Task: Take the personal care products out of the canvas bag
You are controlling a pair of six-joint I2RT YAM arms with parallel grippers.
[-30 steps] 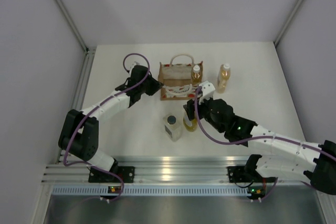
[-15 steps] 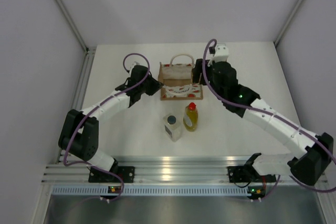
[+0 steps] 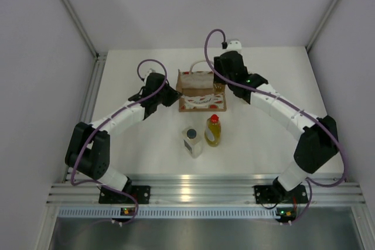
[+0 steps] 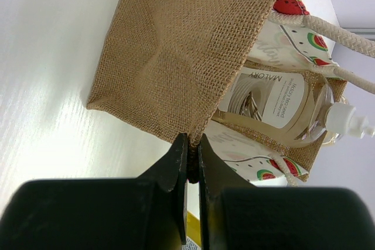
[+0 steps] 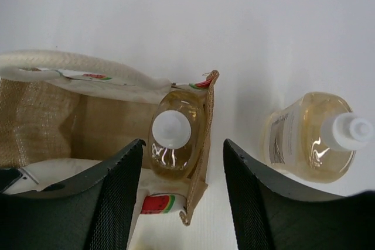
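We see the canvas bag [image 3: 192, 79] standing near the table's [image 3: 140, 144] far edge, midway between its left and right edges, mouth upward. The left gripper [image 4: 190, 144] has its fingers pressed together on the burlap rim at the bag's left end, pinching the cloth. The right gripper [image 5: 181, 144] hangs above the bag's right end with its fingers clearly parted and holding nothing. They straddle a slim amber bottle with a white cap [image 5: 173, 139] that stands inside the bag against its right wall (one finger over the bag's interior, the other outside the wall). A second white-capped amber bottle [image 5: 316, 141] stands on the table just right of the bag. Toward the near edge, well apart from the bag, the red-capped yellow bottle [image 3: 213, 132] and the squarish pale bottle with a dark grey cap [image 3: 192, 141] stand upright, just beside each other.
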